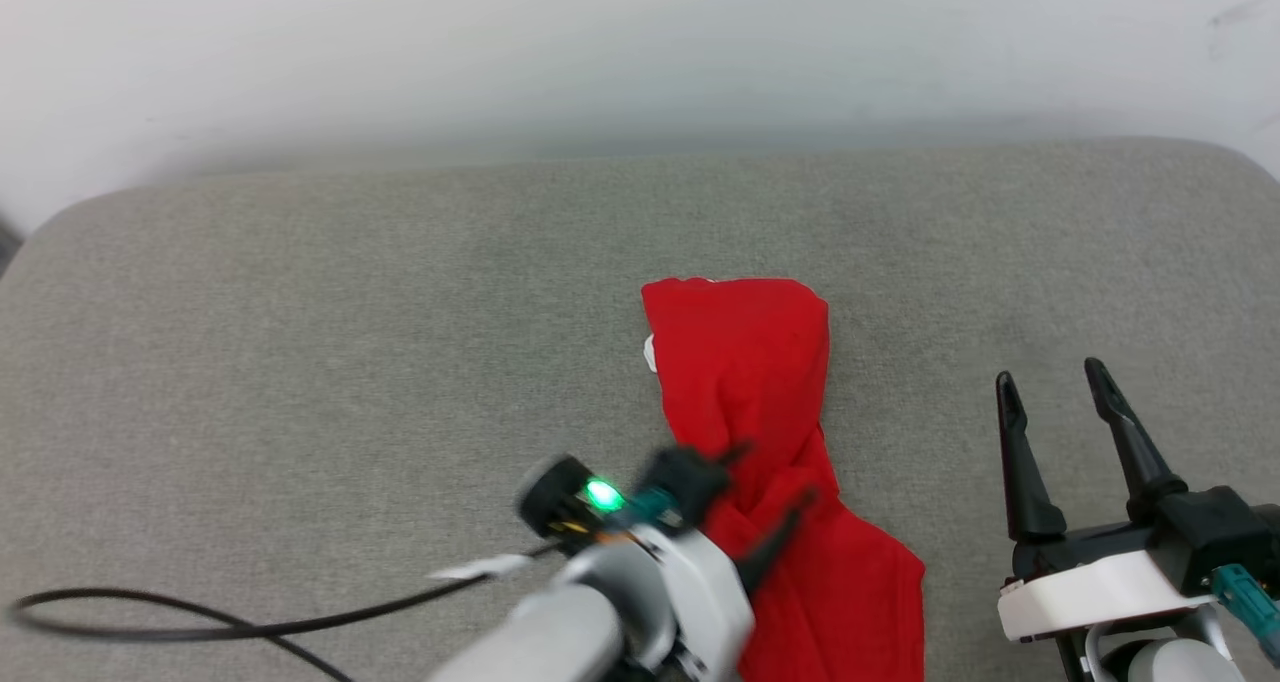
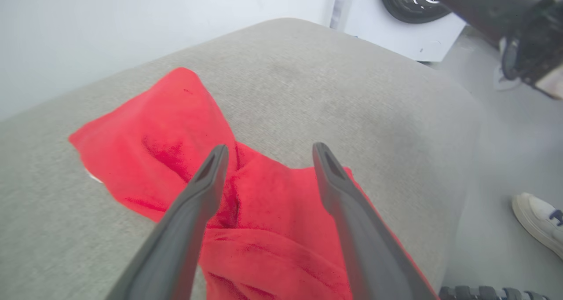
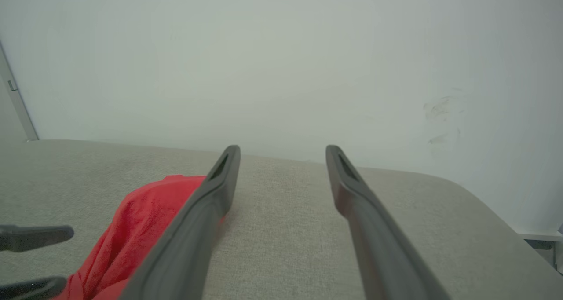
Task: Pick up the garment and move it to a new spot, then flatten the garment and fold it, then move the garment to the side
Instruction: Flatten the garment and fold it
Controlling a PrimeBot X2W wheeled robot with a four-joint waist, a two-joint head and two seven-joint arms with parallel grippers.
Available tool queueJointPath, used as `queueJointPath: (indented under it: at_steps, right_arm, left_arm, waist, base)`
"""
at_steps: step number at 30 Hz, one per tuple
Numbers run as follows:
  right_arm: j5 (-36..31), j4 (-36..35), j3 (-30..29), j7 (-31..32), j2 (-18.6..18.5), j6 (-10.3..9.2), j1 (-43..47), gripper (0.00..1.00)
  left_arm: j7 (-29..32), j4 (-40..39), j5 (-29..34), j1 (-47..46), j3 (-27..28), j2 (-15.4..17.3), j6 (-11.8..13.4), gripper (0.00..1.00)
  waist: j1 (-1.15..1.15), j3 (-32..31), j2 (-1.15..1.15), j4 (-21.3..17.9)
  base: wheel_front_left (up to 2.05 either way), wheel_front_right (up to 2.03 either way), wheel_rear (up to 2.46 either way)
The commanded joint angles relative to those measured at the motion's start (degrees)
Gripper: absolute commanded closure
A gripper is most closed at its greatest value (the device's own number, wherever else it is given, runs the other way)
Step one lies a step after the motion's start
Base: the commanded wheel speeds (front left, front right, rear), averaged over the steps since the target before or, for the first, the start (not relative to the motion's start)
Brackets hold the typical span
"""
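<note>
1. At centre to lower centre of head view, garment lies bunched & twisted on grey cushion.
2. L gripper straddles its twisted middle, fingers spread, nothing pinched.
3. R gripper, lower right, spread too, well apart from garment.
4. Judging by this: not flat, 0 folds; flatten, fold & side-move all left.

The left gripper is held low at the middle of the head view, its fingers spread and angled up to the right, the pale forearm slanted behind it. The right gripper is parked at the lower right, fingers parted and pointed upward.
</note>
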Motion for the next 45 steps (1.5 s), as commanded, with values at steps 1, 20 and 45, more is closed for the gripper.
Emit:
queueJointPath:
  at_steps: [1,20,45]
  right_arm:
    - [-0.2,0.17,0.26,-0.11,0.05,-0.04,0.42,0.0]
    - [-1.04,-0.35,2.65,-0.11,0.04,-0.04,-1.21,0.0]
    - [-0.19,-1.66,3.66,-0.11,0.05,-0.04,-5.7,0.0]
  left_arm:
    - [-1.09,-0.52,-0.43,-0.54,1.47,1.03,1.17,0.0]
    - [14.38,-0.44,-13.67,-8.17,12.52,6.15,3.33,0.0]
    - [27.56,22.52,-14.43,-28.03,7.16,-2.95,-2.48,1.0]
  waist:
    - [0.0,-0.63,0.0,0.63]
    - [0.0,6.54,0.0,0.24]
    - [0.0,18.13,0.0,-2.02]
  base:
    - [0.0,0.0,0.0]
    - [0.0,0.0,0.0]
    - [0.0,0.0,0.0]
